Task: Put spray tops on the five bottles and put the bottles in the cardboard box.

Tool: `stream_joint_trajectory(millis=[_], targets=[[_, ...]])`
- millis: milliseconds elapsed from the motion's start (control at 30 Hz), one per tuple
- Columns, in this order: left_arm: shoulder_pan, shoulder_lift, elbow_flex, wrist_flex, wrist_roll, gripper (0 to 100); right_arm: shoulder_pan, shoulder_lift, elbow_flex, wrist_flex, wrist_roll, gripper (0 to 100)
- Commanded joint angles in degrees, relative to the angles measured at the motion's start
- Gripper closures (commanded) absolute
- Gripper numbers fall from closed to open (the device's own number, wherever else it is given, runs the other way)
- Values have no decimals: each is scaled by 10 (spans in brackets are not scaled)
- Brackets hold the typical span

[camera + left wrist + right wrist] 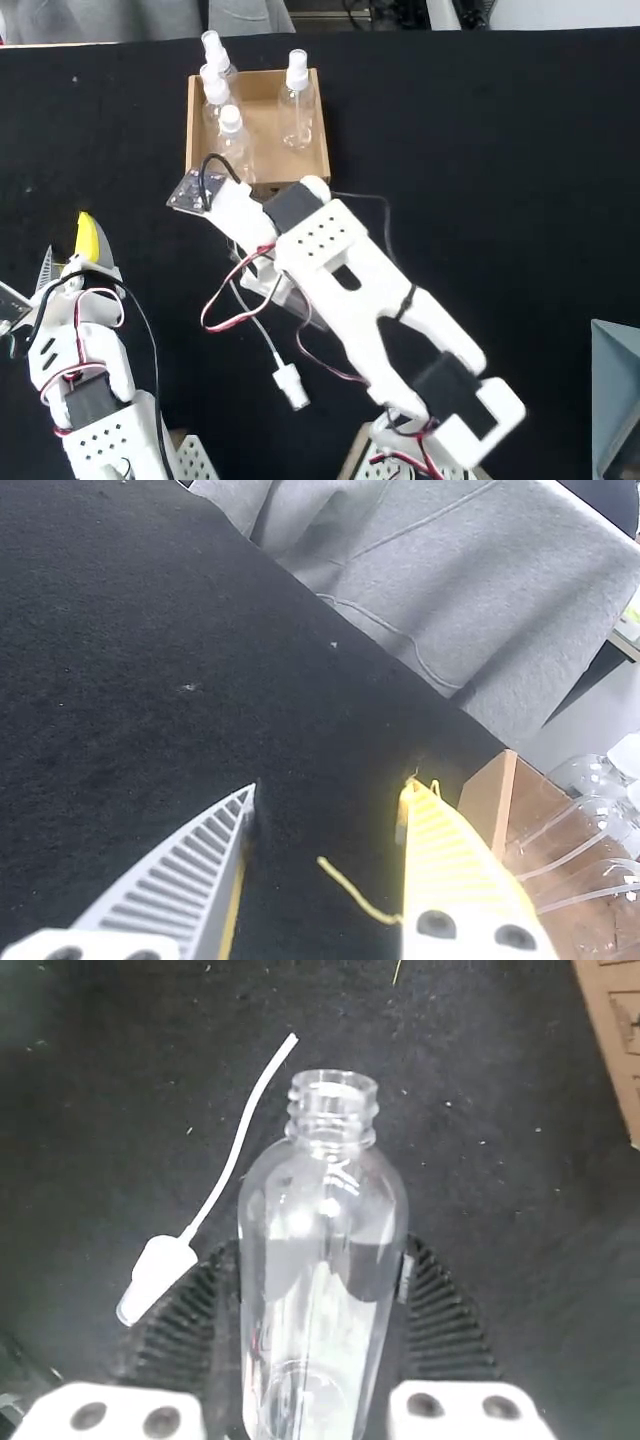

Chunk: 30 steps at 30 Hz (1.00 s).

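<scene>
The right jaws grip a clear uncapped bottle (322, 1250), one ribbed finger on each side of its body, with its open threaded neck pointing away from the wrist. The left jaws stand wide apart with nothing between them, the yellow finger (450, 870) and the grey finger (190, 880) hanging over the black surface (500, 150).

The right arm (350, 290) stretches from its base at the near right diagonally toward the far left, and its wrist sits just on the near side of the cardboard box (320, 130). The left arm (80, 370) sits low at the near left, its jaws pointing toward the far side, well apart from the box.

The box lies at the far side, left of centre. It holds four capped bottles (297, 110), three along its left side and one at its right.

A loose spray top (290, 385) lies on the surface just left of the right arm, with its thin tube running toward the far left.
</scene>
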Motion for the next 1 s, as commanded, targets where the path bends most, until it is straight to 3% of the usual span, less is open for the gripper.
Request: stream_joint_trajectory(millis=[0, 333, 833, 967], targets=[[5, -6, 13, -9, -2, 791, 9, -53, -2, 12, -5, 899], [6, -6, 13, -9, -2, 791, 129, -106, 26, 17, -6, 899], [32, -6, 13, 16, -4, 788, 165, -197, 92, -43, -87, 899], [69, -6, 13, 32, -66, 791, 216, -199, 92, -68, -109, 899]])
